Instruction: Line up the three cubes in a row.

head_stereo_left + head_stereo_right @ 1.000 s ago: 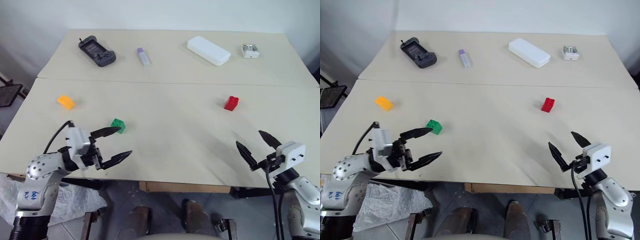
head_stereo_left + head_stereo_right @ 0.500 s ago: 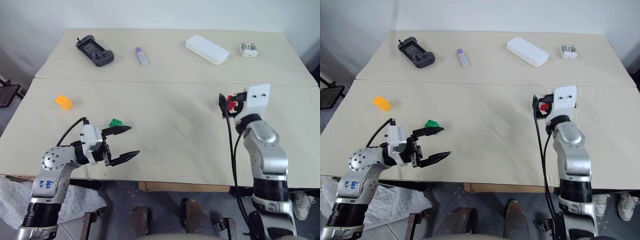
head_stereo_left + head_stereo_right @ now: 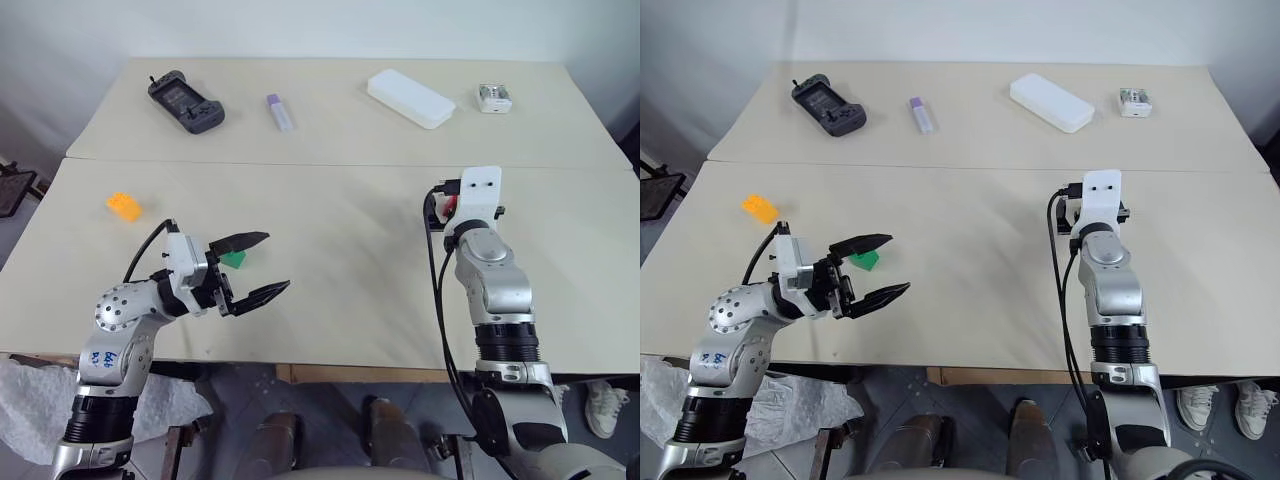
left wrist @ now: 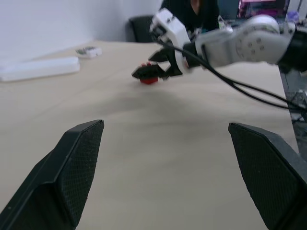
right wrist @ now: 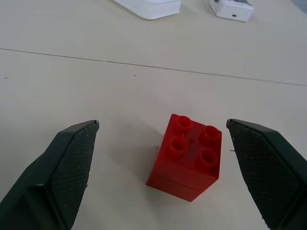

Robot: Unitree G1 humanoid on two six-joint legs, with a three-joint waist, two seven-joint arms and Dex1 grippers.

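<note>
Right gripper (image 5: 160, 177), jaws spread wide, with the red cube (image 5: 187, 155) standing on the table (image 3: 340, 250) between its fingers, untouched. Left gripper (image 3: 262, 266), jaws likewise spread and empty, held just beside the green cube (image 3: 234, 259). The orange-yellow cube (image 3: 124, 206) lies well apart, near the table's left edge.
</note>
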